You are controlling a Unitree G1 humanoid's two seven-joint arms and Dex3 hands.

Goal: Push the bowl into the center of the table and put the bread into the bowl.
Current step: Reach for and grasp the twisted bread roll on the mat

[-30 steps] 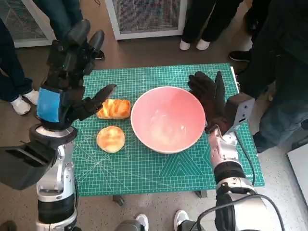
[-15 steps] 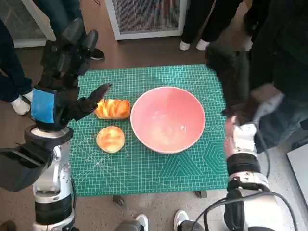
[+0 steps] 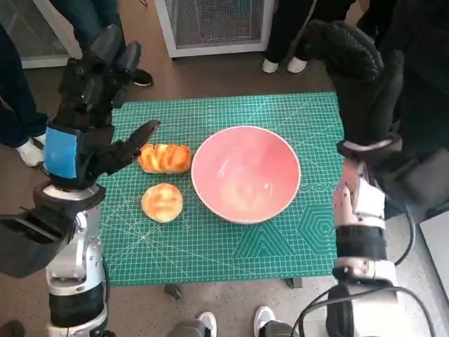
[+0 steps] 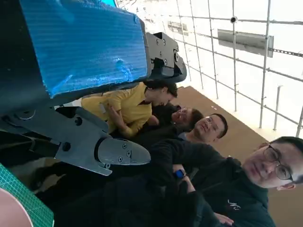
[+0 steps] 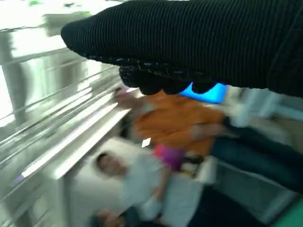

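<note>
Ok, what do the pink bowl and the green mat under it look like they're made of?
The pink bowl looks like glazed ceramic or hard plastic: smooth, with a soft sheen inside; I can't tell which. The green mat looks like a flexible matte cutting mat, probably vinyl or rubber, printed with a pale grid and angle lines.

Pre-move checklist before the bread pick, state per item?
1. Pink bowl at the middle of the green mat: ok.
2. Bowl empty, ready to receive: ok.
3. Both breads on the mat beside the bowl: long loaf and round bun uncovered: ok.
4. Left hand free, fingers apart, raised by the loaf: ok.
5. Right hand lifted off the bowl, holding nothing: ok; finger spread: cannot tell.
6. People's legs near the far table edge, away from the breads: ok.
</note>
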